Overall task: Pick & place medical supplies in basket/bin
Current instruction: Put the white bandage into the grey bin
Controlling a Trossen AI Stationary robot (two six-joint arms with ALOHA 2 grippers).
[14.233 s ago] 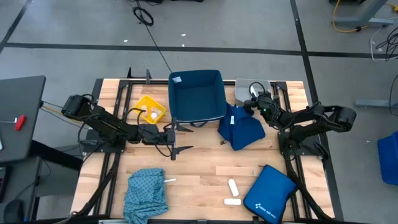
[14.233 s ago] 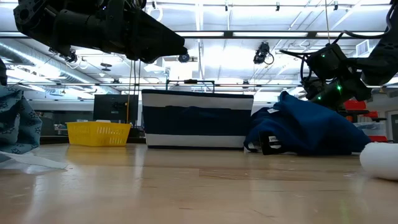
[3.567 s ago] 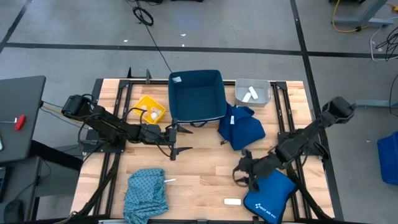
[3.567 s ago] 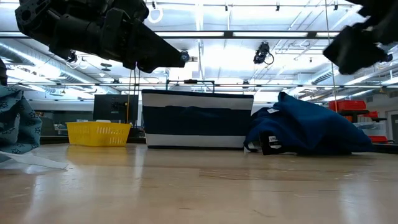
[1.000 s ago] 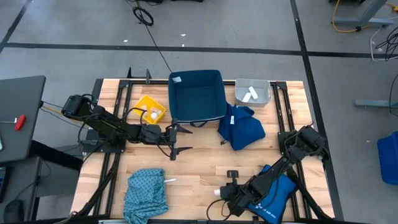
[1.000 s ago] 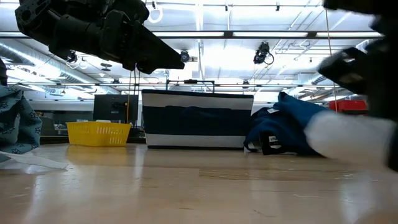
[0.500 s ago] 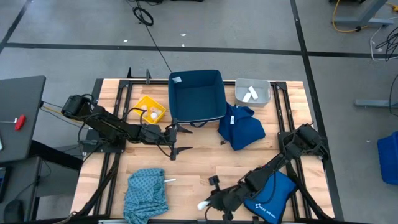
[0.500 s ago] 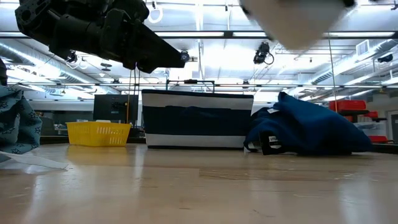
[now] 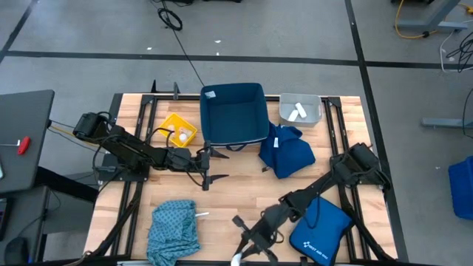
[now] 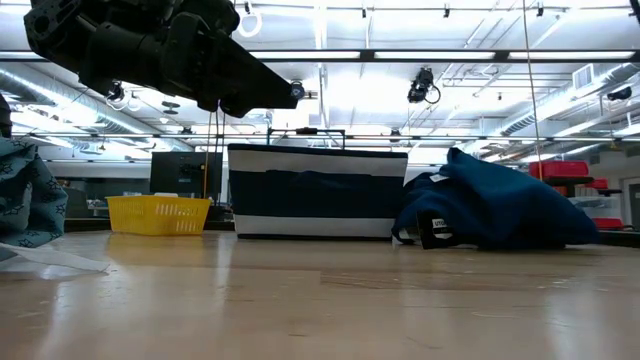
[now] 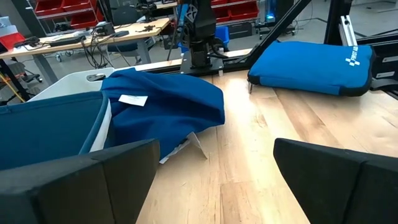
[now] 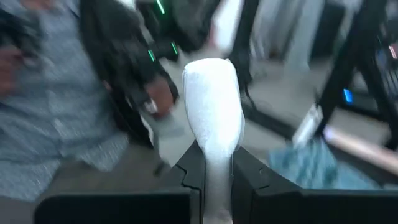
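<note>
My right gripper (image 9: 239, 255) reaches over the table's near edge, shut on a white oblong packet (image 12: 211, 106). My left gripper (image 9: 209, 167) hovers open near the navy tub (image 9: 234, 112), its fingers wide apart in the left wrist view (image 11: 214, 168). The dark blue cloth (image 9: 287, 154) lies heaped on the table by the navy tub's right corner. The teal cloth (image 9: 174, 225) lies bunched near the near edge, with a thin white strap sticking out beside it. The yellow tub (image 9: 179, 129) and the grey tub (image 9: 299, 109) flank the navy one; the grey tub holds white packets. My right gripper pinches the white packet by one end (image 12: 211, 163) between its two fingers. The rest of the packet sticks out forward past the fingertips (image 12: 189, 168). The fingers lie along the packet. The packet (image 9: 236, 258) is lifted clear of the table.
The flat royal-blue pouch (image 9: 321, 229) lies under my right arm by the near right corner. Bare wood (image 9: 236, 196) lies between the cloths. A person in a patterned shirt (image 12: 37, 106) shows beyond the table in the right wrist view.
My right gripper has carried the white packet up off the table and toward the near edge and the left. In the low view the packet rose from table height and passed out of the picture. My left arm has kept still.
</note>
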